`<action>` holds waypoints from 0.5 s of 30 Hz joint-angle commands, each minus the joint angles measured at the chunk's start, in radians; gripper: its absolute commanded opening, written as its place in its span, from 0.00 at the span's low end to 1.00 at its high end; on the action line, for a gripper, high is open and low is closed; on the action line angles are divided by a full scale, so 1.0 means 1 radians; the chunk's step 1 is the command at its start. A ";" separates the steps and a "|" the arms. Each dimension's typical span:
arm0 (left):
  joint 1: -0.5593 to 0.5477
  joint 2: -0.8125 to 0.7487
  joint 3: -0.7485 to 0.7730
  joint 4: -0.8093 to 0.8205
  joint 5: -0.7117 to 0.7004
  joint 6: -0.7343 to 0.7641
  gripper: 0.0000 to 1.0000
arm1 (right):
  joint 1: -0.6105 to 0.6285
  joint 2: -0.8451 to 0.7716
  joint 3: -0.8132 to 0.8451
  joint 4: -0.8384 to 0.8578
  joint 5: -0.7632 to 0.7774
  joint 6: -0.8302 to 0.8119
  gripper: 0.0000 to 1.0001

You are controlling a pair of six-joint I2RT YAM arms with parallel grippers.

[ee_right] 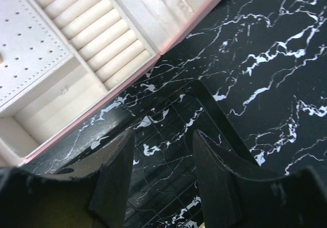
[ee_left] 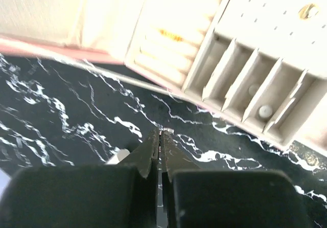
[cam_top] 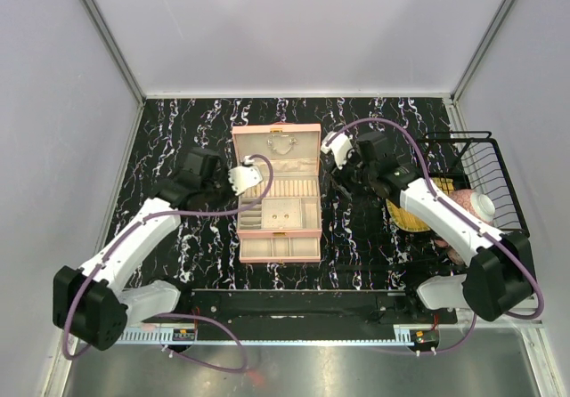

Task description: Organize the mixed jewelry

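Starting nearest: L gripper [ee_left: 160, 136] hangs well above table [ee_left: 61, 100], just beside case [cam_top: 280, 234] on its left side. Jaws are clenched tip to tip. Nothing shows btwn them, tho a stud-size piece could hide there, can't tell. Next in, the case's small side slots: one pale stud [ee_left: 264, 110] sits in a slot, maybe a second in the slot beside it, too blurred to call. Further on, a gold piece [ee_left: 308, 10] rests on the perforated panel, and a gold glint [ee_left: 171, 32] lies among the ring rolls; ring or chain, can't say. Beyond that the lid stands open. Farthest, R gripper [ee_right: 163, 136] hovers over table just off the case's right side near the lid, jaws apart, gripping nothing. Step in hand, as I read it: sorting pieces into their slots, w/ L arm working the left edge and R arm waiting. Most jewelry visible is inside the case, and I spot none loose on the table, but pieces that small could be missed. Next move prob. calls for L to swing over the right slot and let go low if it does hold a stud. If not, it needs to find the next piece first. Either way it needs exact tip alignment and a slow, low approach, since pieces this small slip or bounce easily.
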 commanded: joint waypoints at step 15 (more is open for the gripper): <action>-0.625 0.184 0.347 -0.027 -0.649 -0.126 0.00 | -0.025 0.013 0.075 0.025 0.157 0.036 0.54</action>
